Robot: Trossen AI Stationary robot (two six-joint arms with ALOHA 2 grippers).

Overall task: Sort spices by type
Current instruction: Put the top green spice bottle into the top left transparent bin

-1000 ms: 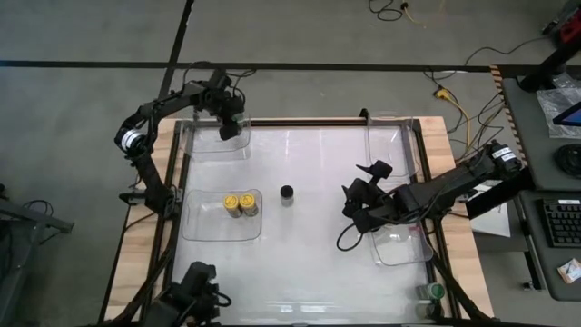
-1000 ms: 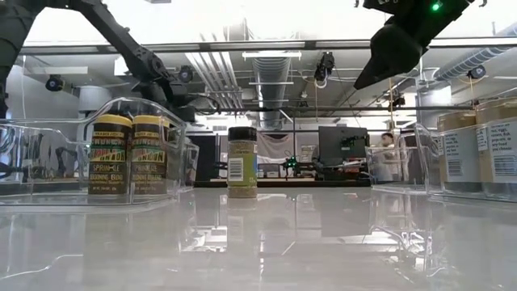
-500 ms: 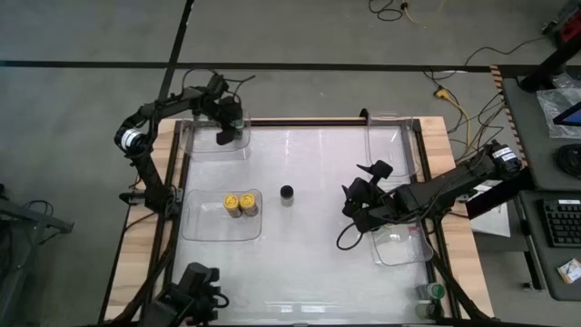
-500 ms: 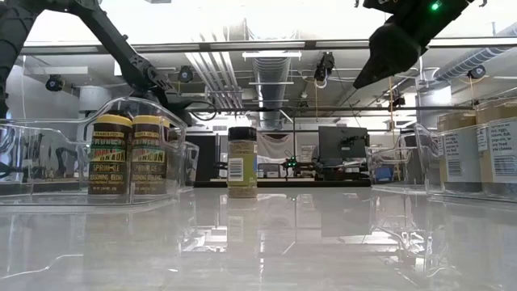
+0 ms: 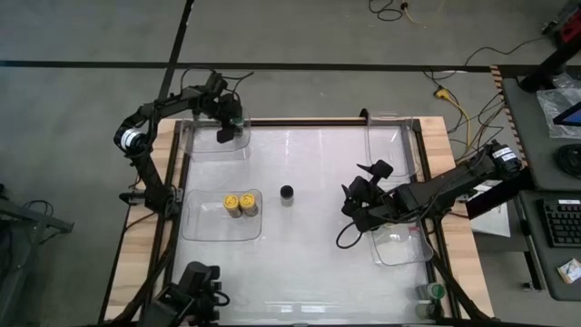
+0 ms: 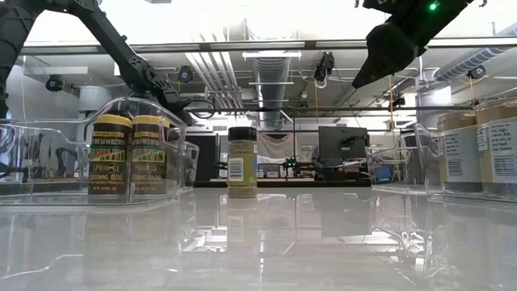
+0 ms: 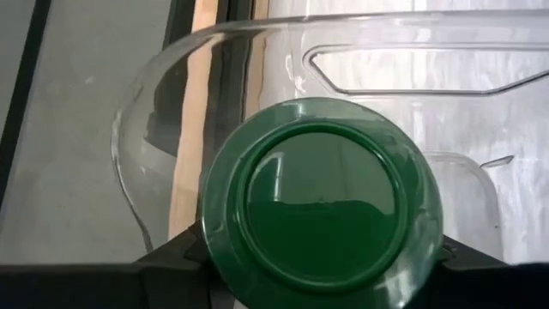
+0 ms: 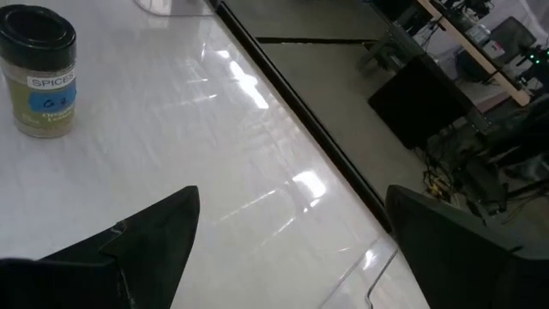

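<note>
Table (image 5: 309, 263) – glossy white, mirroring ceiling pipes | left gripper (image 5: 229, 125) clutching green-lidded jar (image 7: 322, 193) over far-left clear tray (image 5: 195, 150) | right gripper (image 5: 363, 186) gaping wide, hovering – black-lidded jar (image 5: 287, 193) standing mid-table | yellow-lidded jars (image 5: 241, 202) sitting in near-left tray (image 5: 204, 227)

Two yellow-lidded jars (image 6: 130, 153) in clear tray (image 6: 48, 166); black-lidded jar (image 6: 241, 162) alone mid-table; tan-lidded jars (image 6: 483, 147) at right.

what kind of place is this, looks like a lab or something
Most likely a robotics lab or workshop. Two robot arms work over a wooden-edged table on a bare concrete floor, exposed ceiling ducts run overhead, and a desk with a keyboard stands beside the rig, with loose cables across the floor.
</note>
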